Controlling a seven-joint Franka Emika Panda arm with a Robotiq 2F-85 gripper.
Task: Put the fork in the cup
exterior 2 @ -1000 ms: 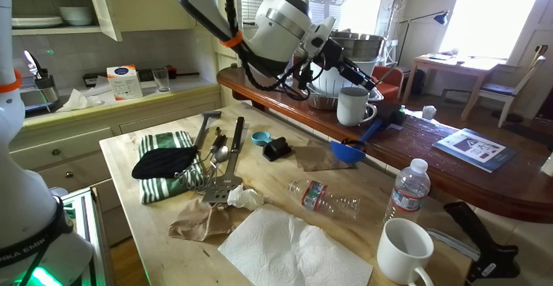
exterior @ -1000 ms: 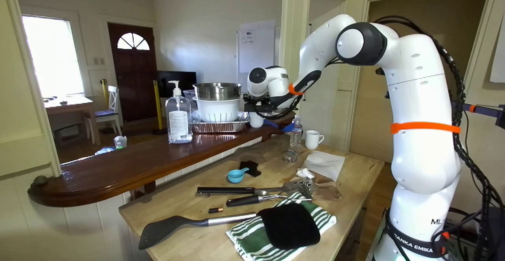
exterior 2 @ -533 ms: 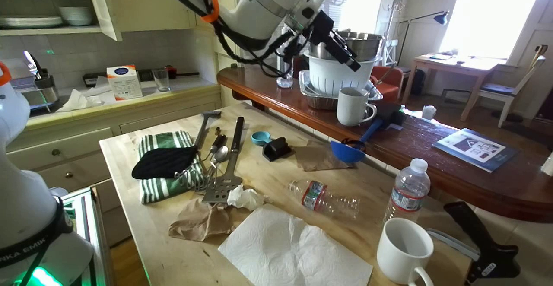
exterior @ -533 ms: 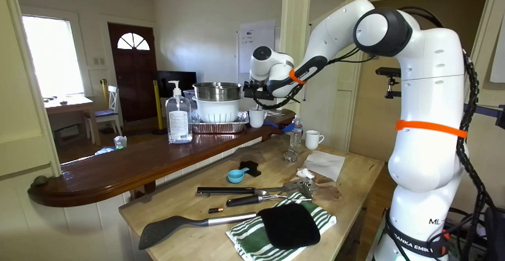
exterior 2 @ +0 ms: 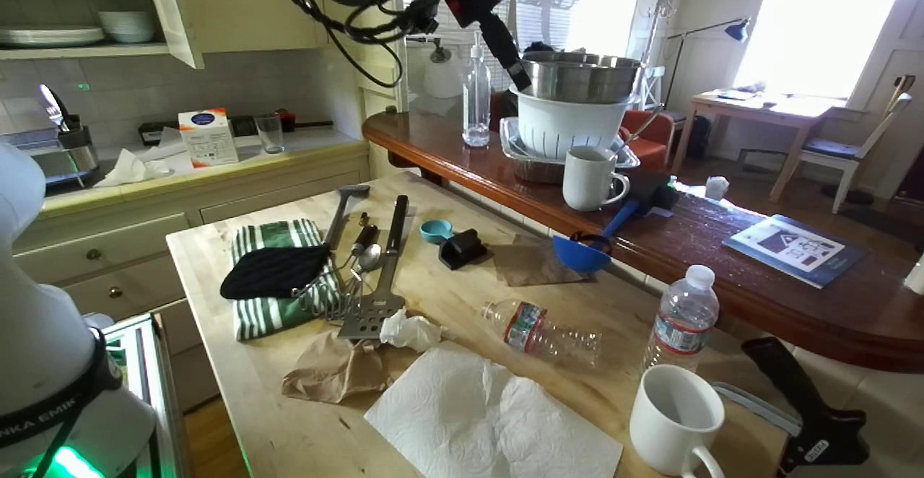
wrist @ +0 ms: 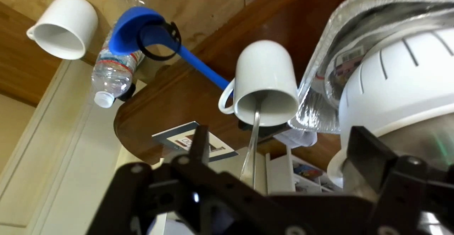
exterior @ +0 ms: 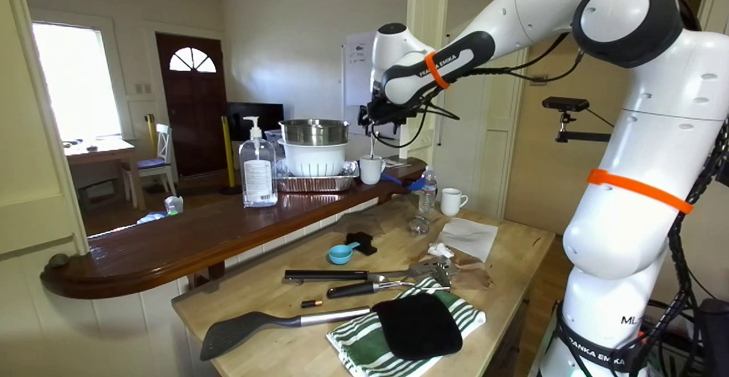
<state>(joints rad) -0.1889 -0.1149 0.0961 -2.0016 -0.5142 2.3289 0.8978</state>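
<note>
The fork stands tilted in the white cup in the wrist view, its slim metal shaft leaning over the rim. Its lower end is hidden inside. That cup is upright on the brown wooden ledge, with the fork sticking out of it. My gripper is spread wide with no object between its fingers. In an exterior view the gripper is up and to the left of the cup, beside the steel bowl, apart from the fork.
A steel bowl sits on a white colander in a foil tray, close by the cup. Also on the ledge are a pump bottle and a blue ladle. A second white mug and water bottles stand below on the table.
My gripper has opened further and drawn up and away from the cup, leftward in an exterior view. The fork has stayed leaning in the cup.
</note>
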